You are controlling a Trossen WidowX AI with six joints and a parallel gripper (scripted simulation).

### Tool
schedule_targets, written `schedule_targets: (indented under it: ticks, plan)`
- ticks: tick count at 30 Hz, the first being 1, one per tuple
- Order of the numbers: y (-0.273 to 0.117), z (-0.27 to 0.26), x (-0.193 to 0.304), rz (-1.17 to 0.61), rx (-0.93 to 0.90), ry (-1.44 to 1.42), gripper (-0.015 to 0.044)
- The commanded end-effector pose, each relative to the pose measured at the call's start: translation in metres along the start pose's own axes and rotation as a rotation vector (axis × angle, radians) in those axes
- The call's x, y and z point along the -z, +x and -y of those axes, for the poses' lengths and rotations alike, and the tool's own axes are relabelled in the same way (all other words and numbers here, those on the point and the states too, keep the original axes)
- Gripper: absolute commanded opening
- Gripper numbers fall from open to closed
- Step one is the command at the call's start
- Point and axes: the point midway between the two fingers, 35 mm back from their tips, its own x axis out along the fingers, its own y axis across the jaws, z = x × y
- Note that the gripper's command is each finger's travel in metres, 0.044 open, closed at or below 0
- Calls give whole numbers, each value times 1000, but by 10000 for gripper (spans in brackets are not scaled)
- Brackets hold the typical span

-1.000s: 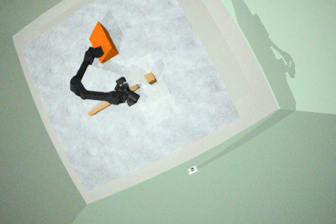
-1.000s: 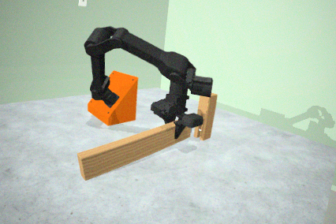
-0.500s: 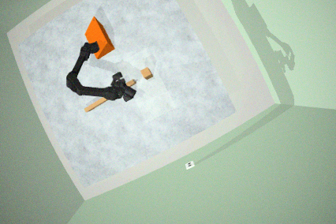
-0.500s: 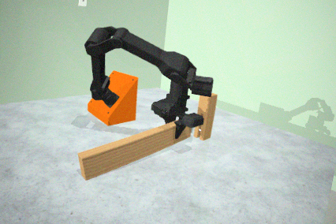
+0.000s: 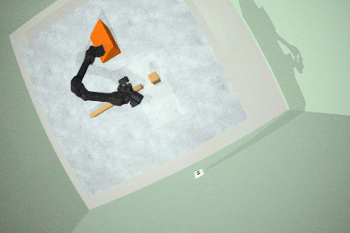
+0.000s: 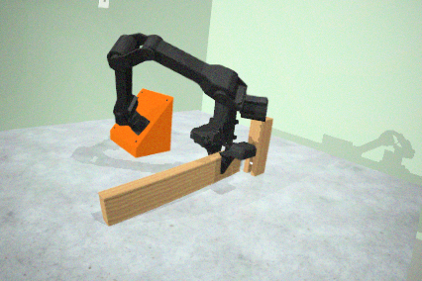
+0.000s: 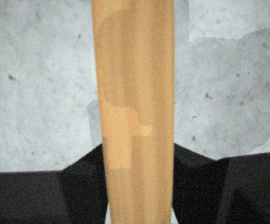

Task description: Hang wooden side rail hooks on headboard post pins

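The wooden side rail stands on edge, its far end low at the table. Its post-side end appears raised a little, with a shadow below it in the exterior view. My gripper is shut on the rail near that end, one finger on each side. The headboard post stands upright just beyond the rail's end. In the top view a short gap shows between them. The hooks, and whether they touch the pins, cannot be made out.
The orange wedge-shaped block stands at the arm's base, behind the rail in the exterior view. The arm reaches from it over the rail. The pale table top extends around the rail and post.
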Motion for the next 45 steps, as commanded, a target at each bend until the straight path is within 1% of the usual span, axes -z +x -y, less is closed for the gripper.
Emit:
schedule_targets:
  ticks: [1,45]
  plan:
    - [-3,-2,2,-4,-9,4,0]
    - [-3,-2,7,-4,-9,4,0]
